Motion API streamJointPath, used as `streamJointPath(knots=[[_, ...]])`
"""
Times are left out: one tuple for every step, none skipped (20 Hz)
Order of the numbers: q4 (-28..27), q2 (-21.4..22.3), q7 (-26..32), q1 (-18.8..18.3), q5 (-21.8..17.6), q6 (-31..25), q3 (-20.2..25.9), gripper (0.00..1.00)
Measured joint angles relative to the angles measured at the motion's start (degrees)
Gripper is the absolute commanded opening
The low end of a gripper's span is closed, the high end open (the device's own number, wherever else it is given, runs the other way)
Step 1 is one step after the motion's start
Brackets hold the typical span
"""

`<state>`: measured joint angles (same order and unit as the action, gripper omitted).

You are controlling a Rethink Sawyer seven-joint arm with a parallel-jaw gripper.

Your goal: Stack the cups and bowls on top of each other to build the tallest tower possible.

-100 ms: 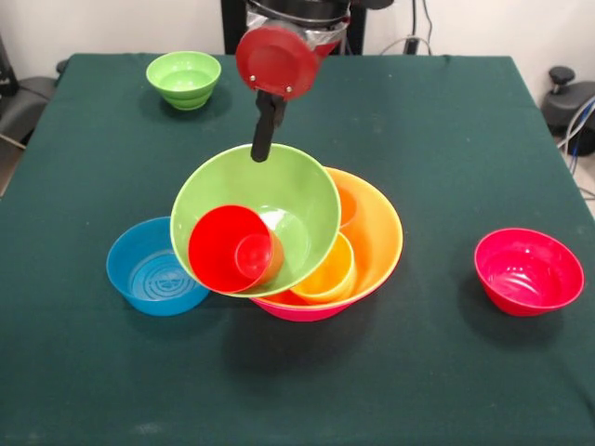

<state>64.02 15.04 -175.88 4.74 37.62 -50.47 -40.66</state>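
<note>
We saw a dark green table (437, 139) filling most of the view, its cloth-like top plain and unmarked. Behind it stood a pale wall (121, 23). At the right edge lay a grey and black object (569, 98) with cables (581, 130) beside it; at the left edge, something dark (19, 98) we could not identify.

The arm (296, 19) presented a black housing at the top edge, glossy in finish; beneath it sat a round red disc-shaped cap (277, 61), its face flat and smooth; two small pale screws were noted near the disc's lower rim; a translucent, plastic-like cover showed behind the disc at the right; one slim black gripper (266, 130) finger extended below, narrow with a rounded tip; no markings were legible.
</note>
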Motion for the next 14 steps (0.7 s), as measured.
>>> streamJointPath(knots=[[-0.01,-0.26,-1.74,0.00,0.30,-0.64,-0.13,1.00],[-0.01,-0.35,-2.37,-0.02,0.32,-1.02,-0.16,1.00],[-0.01,-0.43,-3.00,-0.04,0.34,-1.40,-0.20,1.00],[-0.01,-0.52,-3.62,-0.05,0.36,-1.79,-0.23,1.00],[-0.02,-0.60,-4.25,-0.07,0.37,-2.17,-0.26,1.00],[-0.02,-0.71,-4.96,-0.11,0.39,-2.75,-0.31,1.00],[-0.04,-0.82,-5.44,-0.11,0.39,-3.19,-0.40,1.00],[-0.06,-0.93,-5.93,-0.11,0.39,-3.64,-0.48,1.00],[-0.07,-1.04,-6.41,-0.12,0.40,-4.08,-0.56,1.00],[-0.11,-1.22,-6.62,-0.12,0.44,-4.33,-0.62,1.00],[-0.14,-1.39,-6.82,-0.13,0.48,-4.59,-0.69,1.00],[-0.17,-1.57,-7.03,-0.13,0.53,-4.84,-0.75,1.00],[-0.18,-1.65,-7.07,-0.12,0.53,-4.91,-0.77,1.00],[-0.21,-1.86,-7.12,-0.12,0.55,-5.03,-0.80,1.00]])
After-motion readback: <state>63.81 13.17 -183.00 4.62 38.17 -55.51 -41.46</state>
